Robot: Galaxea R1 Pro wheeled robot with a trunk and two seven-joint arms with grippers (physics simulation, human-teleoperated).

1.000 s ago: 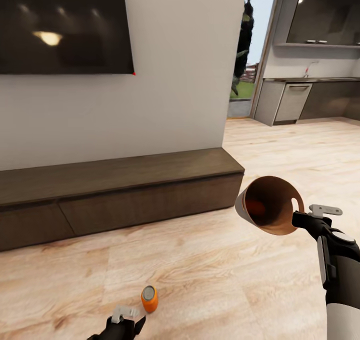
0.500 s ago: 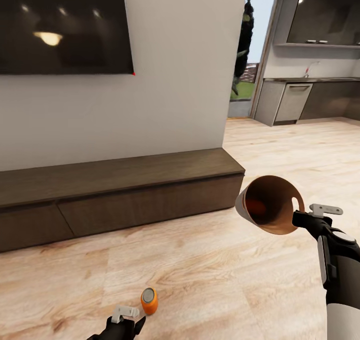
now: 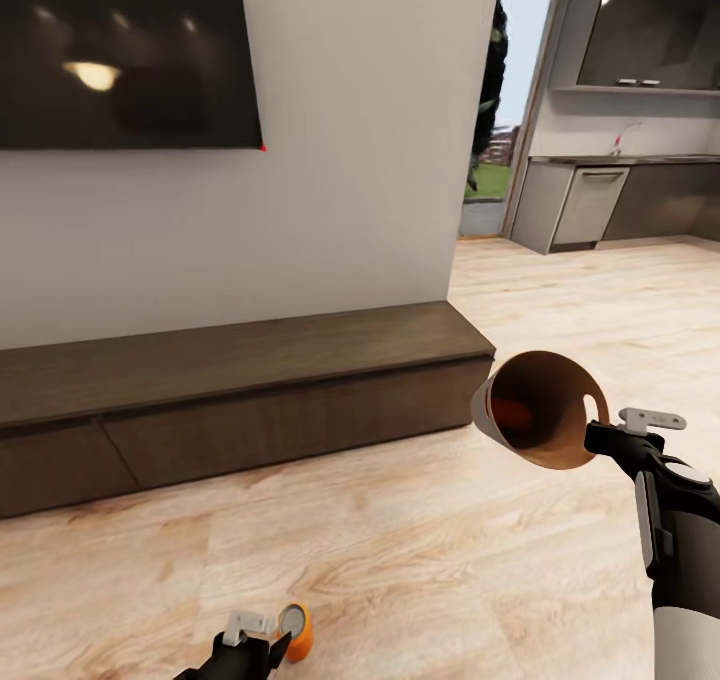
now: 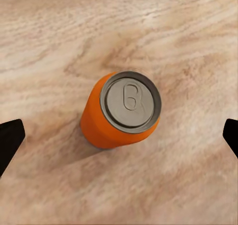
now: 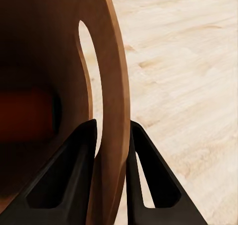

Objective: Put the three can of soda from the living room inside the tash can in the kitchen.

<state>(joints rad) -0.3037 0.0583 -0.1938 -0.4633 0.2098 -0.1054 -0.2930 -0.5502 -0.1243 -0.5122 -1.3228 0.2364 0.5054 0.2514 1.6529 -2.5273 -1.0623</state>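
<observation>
Left end effector [image 4: 119,135] spread wide above upright orange soda can [image 4: 124,108] on floor [image 3: 430,560]; right end effector [image 5: 111,135] clenched on trash can [image 3: 535,410] rim

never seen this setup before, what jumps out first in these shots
The right gripper pinches the rim of a tilted wooden bin held above the floor, with something orange-red lying inside it. An orange soda can stands upright on the wooden floor between the open fingers of the left gripper, directly under its wrist camera. Behind them, a long dark cabinet runs along the white wall below a big black screen.
</observation>
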